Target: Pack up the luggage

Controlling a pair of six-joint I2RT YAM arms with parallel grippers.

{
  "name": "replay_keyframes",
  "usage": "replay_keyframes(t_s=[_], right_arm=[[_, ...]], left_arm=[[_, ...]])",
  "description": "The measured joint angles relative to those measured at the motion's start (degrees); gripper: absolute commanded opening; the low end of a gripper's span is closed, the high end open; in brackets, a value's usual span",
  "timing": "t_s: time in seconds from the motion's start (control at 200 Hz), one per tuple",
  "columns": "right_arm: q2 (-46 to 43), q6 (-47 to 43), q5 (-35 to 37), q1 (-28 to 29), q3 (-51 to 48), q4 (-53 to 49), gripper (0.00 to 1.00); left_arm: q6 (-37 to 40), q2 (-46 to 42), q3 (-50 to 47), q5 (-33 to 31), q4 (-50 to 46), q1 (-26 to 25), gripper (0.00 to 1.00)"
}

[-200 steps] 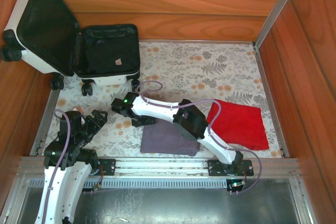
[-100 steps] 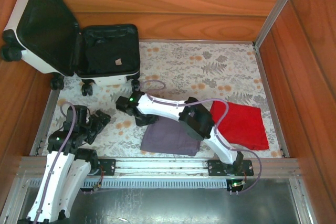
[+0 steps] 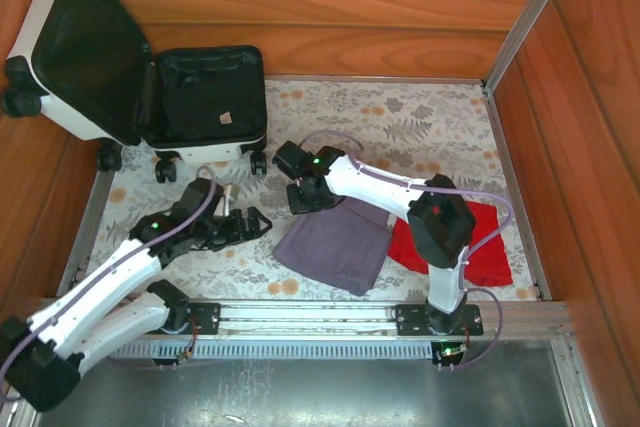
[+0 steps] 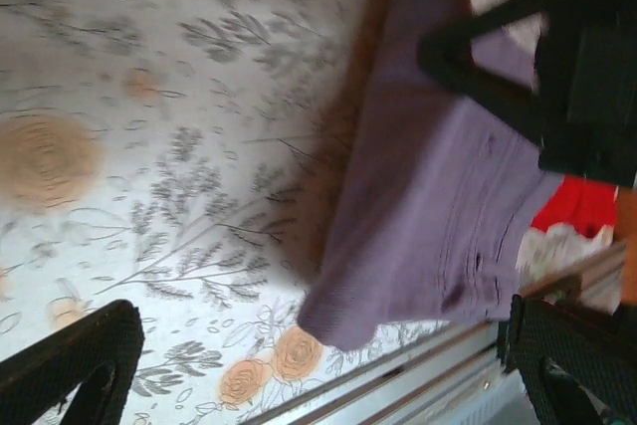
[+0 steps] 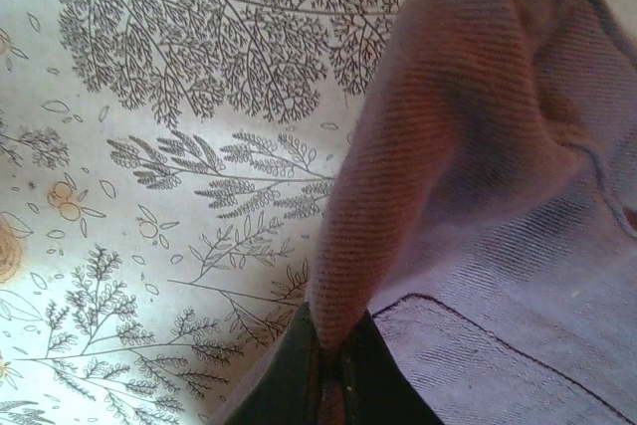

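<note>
Nearest, our left gripper (image 3: 250, 222) gapes wide just beside the purple cloth (image 3: 335, 247), probably ready to take its free edge. Our right gripper (image 3: 305, 197) pinches a fold of it, so that edge stands off the worktop (image 3: 420, 127) for carrying. The luggage (image 3: 210, 151) lies open in the far left corner to receive it.

Two slim arms on show, the left arm (image 3: 100, 287) and right arm (image 3: 372, 183) both in glossy white shells with chunky black joints (image 3: 440, 227). A green light (image 3: 316, 158) glows near each wrist, lilac cables (image 3: 478, 199) trail along the links, and the left tool (image 3: 260, 223), right tool (image 3: 305, 202) and base plates (image 3: 435, 319) are black.
</note>
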Motion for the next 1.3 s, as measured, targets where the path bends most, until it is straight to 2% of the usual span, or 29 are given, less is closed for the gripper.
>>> replay_keyframes(t_s=[0.105, 0.35, 0.535, 0.77, 1.094, 1.299], right_arm=[[-0.31, -1.77, -2.1, -0.37, 0.0, 1.09, 0.0], [-1.62, -4.17, -7.13, -0.85, -0.94, 3.06, 0.0], [-3.76, -4.5, -11.34, -2.69, -3.37, 5.16, 0.0], [-4.66, -4.66, -16.26, -4.98, -4.48, 6.47, 0.0], [-4.66, -4.59, -20.9, -6.1, -4.72, 6.95, 0.0], [-4.68, -3.8, -23.39, -6.91, -5.29, 8.09, 0.0]], left_arm=[[3.89, 5.33, 3.21, 0.17, 2.01, -2.14, 1.0], [12.26, 13.38, 6.21, 1.42, 4.87, -2.27, 1.0], [16.7, 15.74, 5.25, 3.87, 8.33, -2.58, 1.0], [18.64, 16.13, 0.44, 6.93, 16.15, -2.69, 0.95], [19.82, 23.21, -0.11, 7.1, 22.45, -5.6, 0.87], [19.21, 23.61, -1.66, 5.62, 26.51, -6.62, 0.82]])
